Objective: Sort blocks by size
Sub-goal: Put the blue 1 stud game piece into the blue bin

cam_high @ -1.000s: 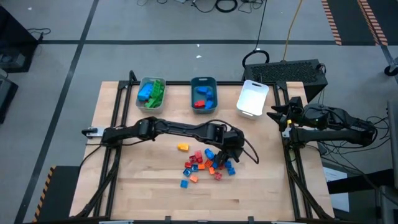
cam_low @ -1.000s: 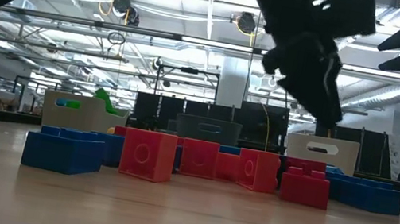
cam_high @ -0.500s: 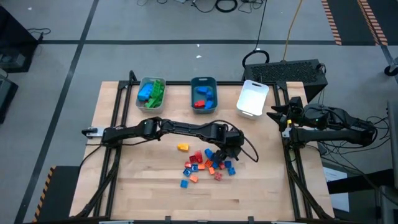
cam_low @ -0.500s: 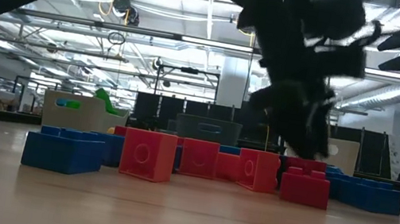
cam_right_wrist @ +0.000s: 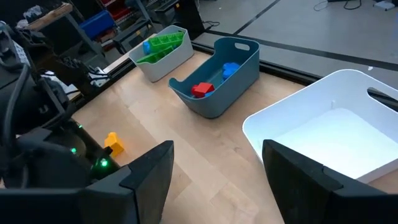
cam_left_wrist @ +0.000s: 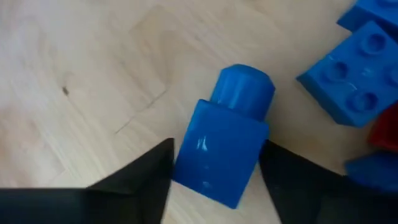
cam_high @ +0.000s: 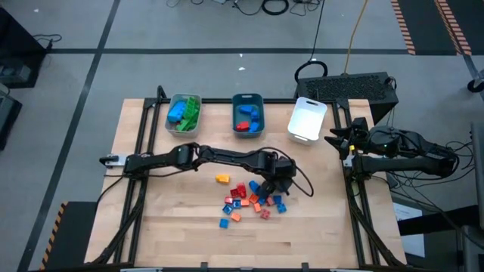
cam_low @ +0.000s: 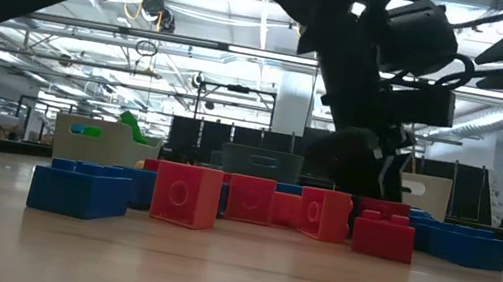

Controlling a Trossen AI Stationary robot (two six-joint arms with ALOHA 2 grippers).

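Your left gripper (cam_left_wrist: 214, 171) is down at the right edge of the pile of blocks (cam_high: 253, 200) in the middle of the surface (cam_high: 151, 227), fingers straddling a small blue block (cam_left_wrist: 221, 146) that lies tipped on its side, stud pointing away from the wrist. The fingers sit on either flank of it; you can't tell from here whether they have bitten yet, so don't call it grasped. Finish the squeeze square on the flat side walls, not on the round stud, and keep low so the neighbouring larger blue block (cam_left_wrist: 354, 93) isn't nudged. Lift straight up before travelling. Likely drop is the white tray (cam_high: 308, 119) at the far right, which looks empty; the grey tray (cam_high: 184, 113) holds the long green and blue pieces, the teal tray (cam_high: 247, 115) mid-size red and blue. Your right gripper (cam_right_wrist: 214, 177) waits released near the white tray, holding nothing. A yellow block (cam_high: 221, 179) lies apart, left of the pile.
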